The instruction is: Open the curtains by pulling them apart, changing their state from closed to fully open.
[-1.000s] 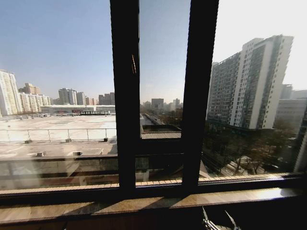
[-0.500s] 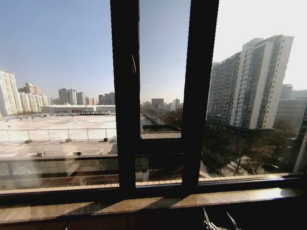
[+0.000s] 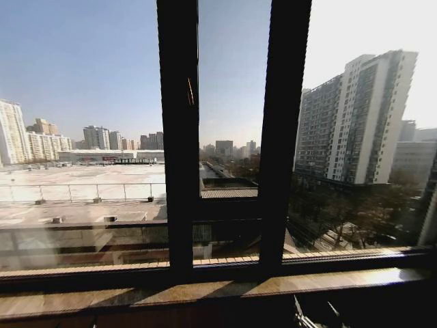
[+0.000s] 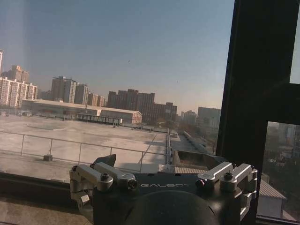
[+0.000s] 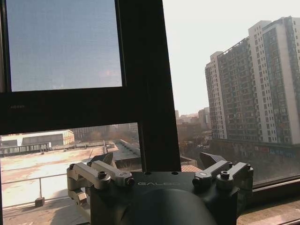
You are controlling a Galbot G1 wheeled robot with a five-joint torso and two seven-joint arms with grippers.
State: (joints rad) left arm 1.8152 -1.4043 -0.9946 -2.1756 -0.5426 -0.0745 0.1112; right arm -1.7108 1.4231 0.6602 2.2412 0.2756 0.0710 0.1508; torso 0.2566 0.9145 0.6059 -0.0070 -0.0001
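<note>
Almost nothing has shifted since a second ago: the window frame (image 3: 179, 137) and the city beyond sit exactly where they did, and just the pale metal tips of the right gripper (image 3: 311, 320) near the bottom edge of the head view have sunk a little lower, a sign that the arm is being lowered away from the glass.

No curtains hang across any pane here; the glass is bare from the left edge to the right edge of the window sill (image 3: 205, 290), so judging by that the fabric is already drawn aside past what the cameras take in, and the task looks finished or very close to it.

On the left wrist view the left gripper (image 4: 164, 180) faces the glass above the sill, jaws spread wide and empty, nothing between them. On the right wrist view the right gripper (image 5: 159, 180) points at the dark upright bar (image 5: 154, 93), its jaws likewise parted and holding nothing. Both seem held back from the window because there is no cloth left to pull.
</note>
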